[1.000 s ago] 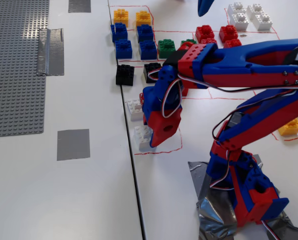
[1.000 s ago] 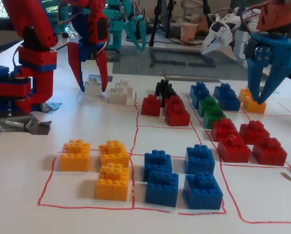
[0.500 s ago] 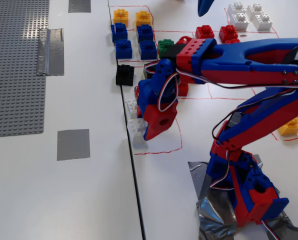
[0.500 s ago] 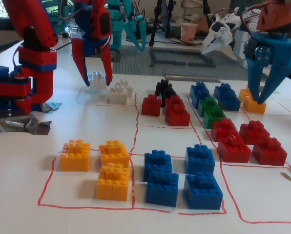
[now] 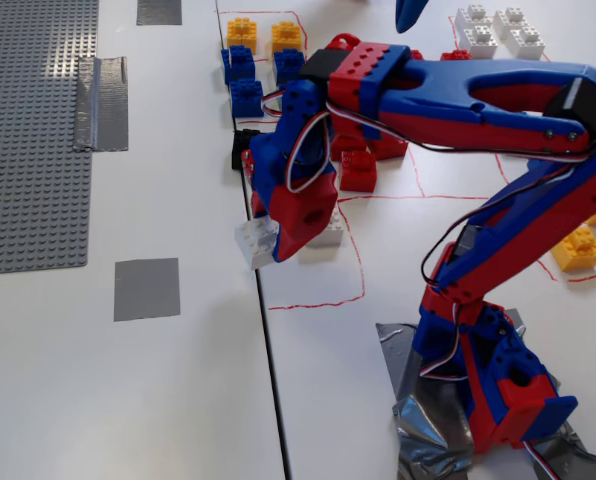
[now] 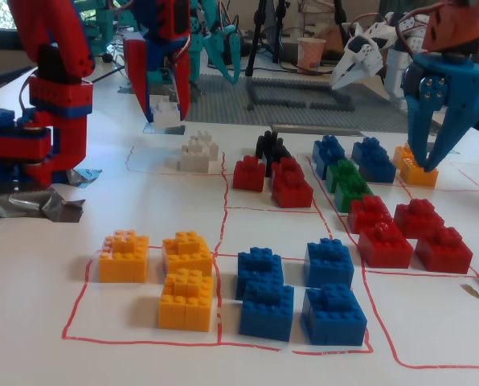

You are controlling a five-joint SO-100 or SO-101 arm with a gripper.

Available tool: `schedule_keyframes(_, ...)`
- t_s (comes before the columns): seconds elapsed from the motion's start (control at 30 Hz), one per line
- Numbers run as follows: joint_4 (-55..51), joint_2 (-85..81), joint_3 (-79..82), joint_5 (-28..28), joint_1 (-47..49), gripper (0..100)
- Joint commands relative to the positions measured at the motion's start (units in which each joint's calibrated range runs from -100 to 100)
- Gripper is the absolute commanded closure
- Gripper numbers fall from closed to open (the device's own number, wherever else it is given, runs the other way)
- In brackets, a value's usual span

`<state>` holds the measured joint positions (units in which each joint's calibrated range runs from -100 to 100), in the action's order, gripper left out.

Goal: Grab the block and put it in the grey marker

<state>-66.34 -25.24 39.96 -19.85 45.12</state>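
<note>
White block (image 5: 255, 241) clamped in fingers (image 5: 278, 235); grey marker (image 5: 146, 288) visible only in one fixed view.

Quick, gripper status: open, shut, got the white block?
Gripper: shut on the white block, lifted off the table in a fixed view; not yet at the grey marker.

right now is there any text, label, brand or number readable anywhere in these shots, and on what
None can be read. The block in the gripper, the grey marker and the cup show no legible print; stud logos on the bricks are too small to make out.
</note>
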Motion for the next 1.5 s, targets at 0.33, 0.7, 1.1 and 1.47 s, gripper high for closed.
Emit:
schedule_keyframes(0.33,-12.48,4.04,-24.8,4.98,2.87,100)
schedule_keyframes(0.7,-15.16,6.59,-33.06,10.21,5.23,100)
schedule_keyframes(1.1,-13.37,9.07,-35.24,21.44,8.76,100)
schedule_keyframes(1.47,-14.91,23.01,-49.14,25.93,8.86,100)
